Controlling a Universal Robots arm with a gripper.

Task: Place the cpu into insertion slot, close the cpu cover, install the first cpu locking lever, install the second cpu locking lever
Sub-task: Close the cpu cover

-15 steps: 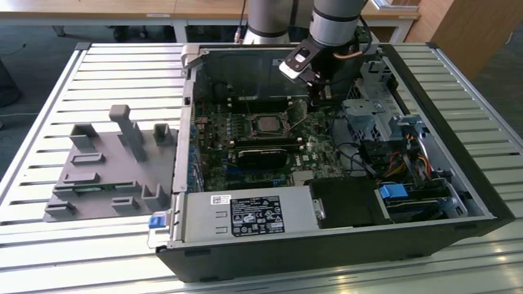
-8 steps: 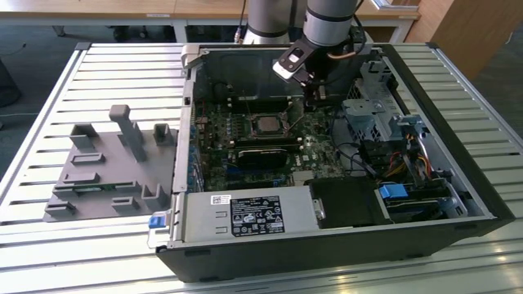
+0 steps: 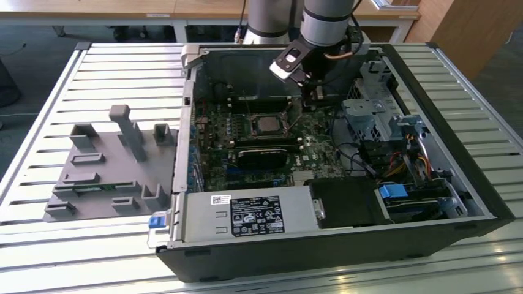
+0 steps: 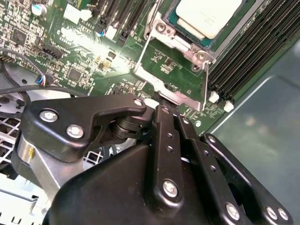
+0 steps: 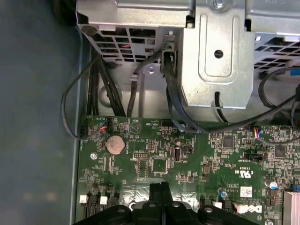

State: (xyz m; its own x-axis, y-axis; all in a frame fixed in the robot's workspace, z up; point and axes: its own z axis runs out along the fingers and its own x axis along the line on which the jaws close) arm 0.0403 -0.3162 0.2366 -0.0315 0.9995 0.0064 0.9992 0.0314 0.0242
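cpu (image 4: 208, 16) sits in insertion slot (image 4: 183, 42), cpu cover (image 4: 176, 95) not yet closed, levers left; gripper (image 3: 313, 101) at slot's 2 o'clock in exterior view, fingers (image 5: 154, 192) pressed together by cover's edge, grasp unclear.

cpu (image 4: 208, 16) in insertion slot (image 4: 174, 38); gripper (image 3: 310, 103) on exterior view's right

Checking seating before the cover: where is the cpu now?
The cpu lies in the insertion slot on the motherboard, just to the exterior view's left of the gripper; the second wrist view shows long black memory slots beside it.
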